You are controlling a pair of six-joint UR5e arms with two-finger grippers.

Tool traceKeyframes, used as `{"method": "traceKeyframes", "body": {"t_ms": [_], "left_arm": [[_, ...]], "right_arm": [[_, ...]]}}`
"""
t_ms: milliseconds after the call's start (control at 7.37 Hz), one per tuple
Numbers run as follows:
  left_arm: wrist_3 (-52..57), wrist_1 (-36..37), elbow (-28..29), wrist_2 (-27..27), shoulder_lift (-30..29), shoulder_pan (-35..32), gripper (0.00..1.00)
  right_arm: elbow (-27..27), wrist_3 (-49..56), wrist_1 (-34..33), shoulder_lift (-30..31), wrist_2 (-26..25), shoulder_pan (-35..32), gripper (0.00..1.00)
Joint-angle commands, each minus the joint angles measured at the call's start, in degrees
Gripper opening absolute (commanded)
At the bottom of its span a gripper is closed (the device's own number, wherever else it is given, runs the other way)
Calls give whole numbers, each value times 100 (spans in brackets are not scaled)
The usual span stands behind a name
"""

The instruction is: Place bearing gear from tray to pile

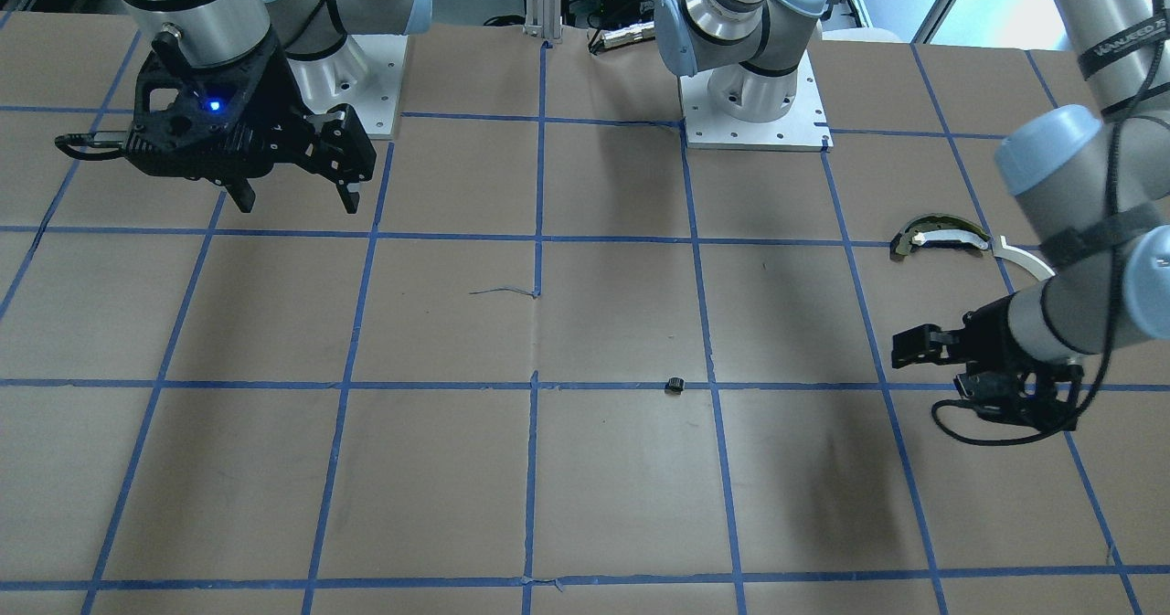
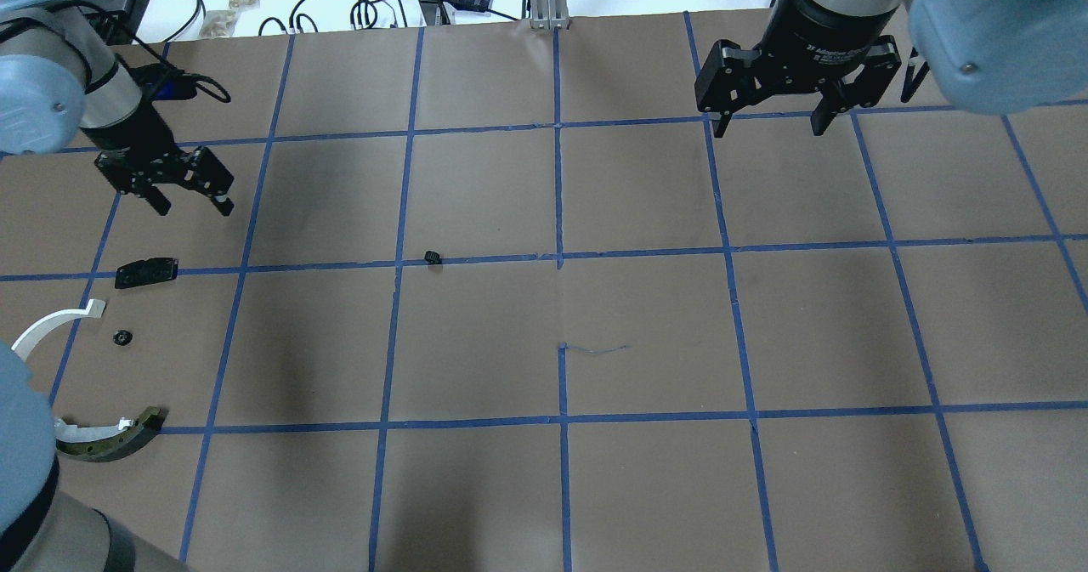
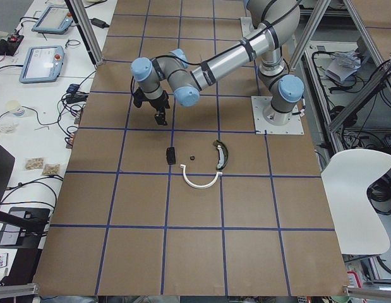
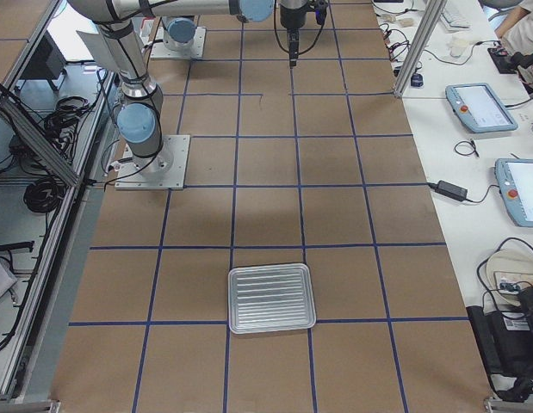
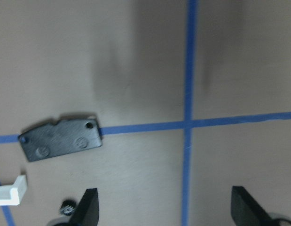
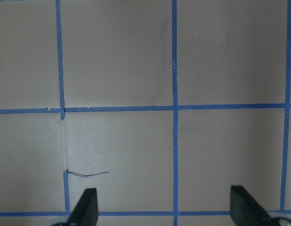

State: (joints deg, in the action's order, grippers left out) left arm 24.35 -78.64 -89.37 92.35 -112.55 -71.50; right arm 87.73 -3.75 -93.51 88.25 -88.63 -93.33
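Front cam: small black bit (image 1: 675, 385) sits mid surface (image 1: 439, 487), well apart from the pile (image 1: 941, 236). Overhead: bearing gear (image 2: 122, 337) lies in the pile btw black plate (image 2: 146, 271) and white strip (image 2: 47, 325), so the drop looks done imo. Left hand (image 2: 192, 202) is released, holding nothing, near the plate. Right hand (image 2: 770, 126) is released too, far off. Right cam: tray (image 4: 271, 298) well apart. Next prob just back the left arm off, nothing blocking afaict.

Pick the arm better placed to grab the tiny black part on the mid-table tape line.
Left. The left gripper, open, hovers nearer the part and beside the pile; the right gripper hangs much farther off.
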Motion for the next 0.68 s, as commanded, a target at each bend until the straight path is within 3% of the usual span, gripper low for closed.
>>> {"method": "traceKeyframes", "body": {"t_ms": [0,136,407,543], "left_arm": [[-1608,486,-89,-41,-160,-1134,100],[-2609,516,-98,-94,-257,-1208,100],[-4123,516,-125,-864,-363,-1243,100],[-5167,533,-203,-911,-425,-1287,100]], "right_arm": [[7,76,0,8,4,-1,100],[7,67,0,8,13,-1,100],[-19,76,8,8,-39,-1,100],[-54,76,8,34,12,-1,100]]}}
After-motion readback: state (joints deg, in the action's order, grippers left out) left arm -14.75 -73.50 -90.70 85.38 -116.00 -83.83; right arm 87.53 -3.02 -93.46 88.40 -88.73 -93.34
